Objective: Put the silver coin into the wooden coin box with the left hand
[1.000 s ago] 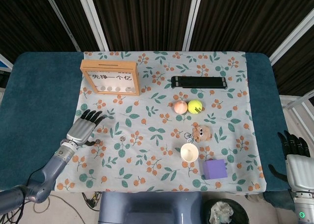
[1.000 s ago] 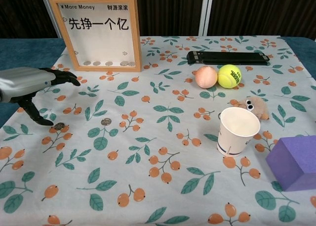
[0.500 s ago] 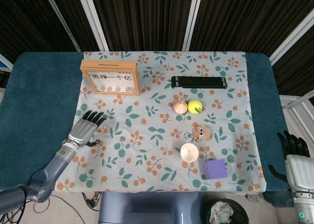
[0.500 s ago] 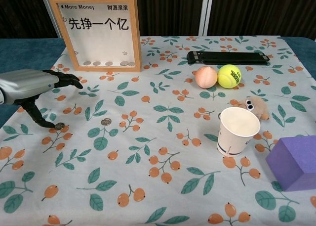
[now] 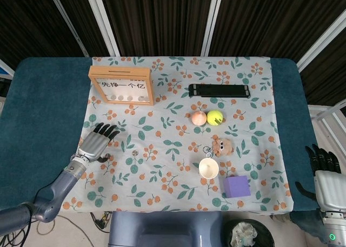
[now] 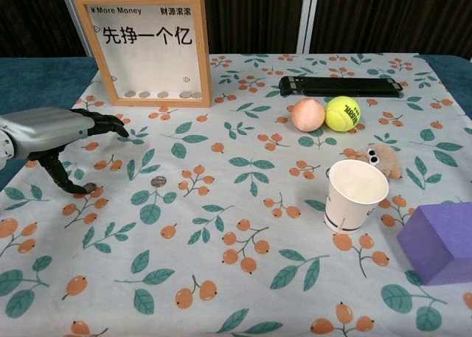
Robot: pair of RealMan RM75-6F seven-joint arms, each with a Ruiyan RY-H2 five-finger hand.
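Right now the left hand hovers low over the cloth at the 9 o'clock edge of the bench, fingers spread forward, thumb pointing down; it grasps nothing. Thumb tip sits just beside one coin lying flat on the floral tablecloth; touching or not, can't tell. A second coin, silver-looking, lies flat a bit toward 3 o'clock of that, apart from the hand.

Wooden coin box stands upright at 11 o'clock, glass front with printed characters, a row of coins resting along its bottom inside. Paper cup stands upright at 4 o'clock, mouth up, nothing visible in it. Plush toy just behind the cup, on a keyring in the head view. Purple block at 4 o'clock of the cup, near the front edge. Peach-coloured ball and tennis ball side by side, touching or nearly so, around centre-right. Black flat bar-shaped object lies across at 1 o'clock.

Right hand sits off the cloth at the far 4 o'clock corner in the head view, fingers apart, holding nothing.
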